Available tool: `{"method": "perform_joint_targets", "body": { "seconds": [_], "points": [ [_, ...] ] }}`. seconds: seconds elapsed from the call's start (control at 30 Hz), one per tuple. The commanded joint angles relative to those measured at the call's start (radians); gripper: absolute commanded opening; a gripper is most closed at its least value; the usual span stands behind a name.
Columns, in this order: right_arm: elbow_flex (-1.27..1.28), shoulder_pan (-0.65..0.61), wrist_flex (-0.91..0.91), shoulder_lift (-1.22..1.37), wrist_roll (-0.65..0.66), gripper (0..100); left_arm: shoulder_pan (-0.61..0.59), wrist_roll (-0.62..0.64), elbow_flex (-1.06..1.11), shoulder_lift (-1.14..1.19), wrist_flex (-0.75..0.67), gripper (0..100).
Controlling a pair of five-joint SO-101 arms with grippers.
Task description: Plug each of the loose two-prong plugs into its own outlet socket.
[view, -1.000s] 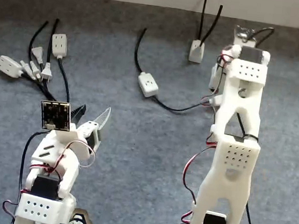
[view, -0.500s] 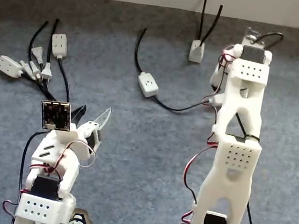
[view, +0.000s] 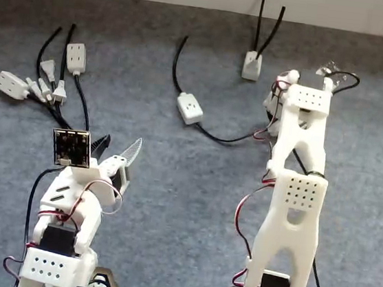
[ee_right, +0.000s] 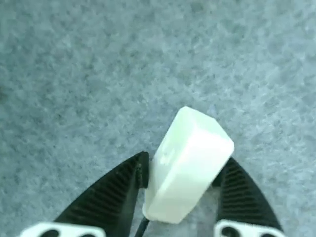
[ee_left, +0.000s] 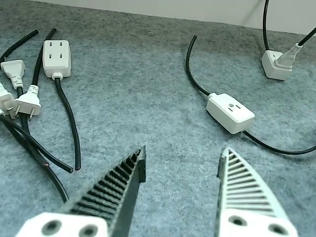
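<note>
fingers (ee_right: 116, 192) of the right gripper (ee_right: 186, 160) close around a white block (ee_right: 195, 143); the left gripper (ee_left: 184, 151) hangs spread wide, empty, short of a single outlet (ee_left: 230, 112).

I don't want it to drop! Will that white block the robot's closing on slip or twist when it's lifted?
Probably won't drop: the right gripper has a finger on each side of the white block. It looks hard and smooth, so it might twist. Its bendy black cord may tug.
</note>
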Motion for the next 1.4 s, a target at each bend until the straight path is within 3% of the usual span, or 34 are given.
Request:
{"method": "perform_joint_targets", "body": {
  "seconds": [0.0,0.2,0.33,0.47,0.7,0.87,1.07,1.27,1.37],
  "points": [
    [-0.022,0.012,-0.013,-0.024,-0.011,4.5,0.019,-0.003,-0.005,-0.007,-0.029,25],
    [-0.022,-0.010,0.076,-0.091,0.127,4.6,0.019,-0.003,-0.005,-0.007,-0.029,25],
    [-0.022,-0.058,0.165,-0.176,0.302,4.6,0.019,-0.003,-0.005,-0.007,-0.029,25],
    [-0.015,-0.142,0.274,-0.229,0.483,4.6,0.019,-0.003,-0.005,-0.007,-0.029,25],
    [0.147,-0.341,0.271,-0.232,0.629,4.8,0.019,-0.003,-0.005,-0.007,-0.029,25],
    [0.269,-0.464,0.269,-0.232,0.506,4.8,0.019,-0.003,-0.005,-0.007,-0.029,25],
    [0.357,-0.453,0.217,-0.232,0.393,5.3,0.019,-0.003,-0.005,-0.007,-0.029,25],
    [0.417,-0.450,0.186,-0.242,0.356,24.4,0.019,-0.003,-0.005,-0.007,-0.029,25],
    [0.366,-0.461,0.197,-0.268,0.359,28.3,0.019,-0.003,-0.005,-0.007,-0.029,25]
  ]
}}
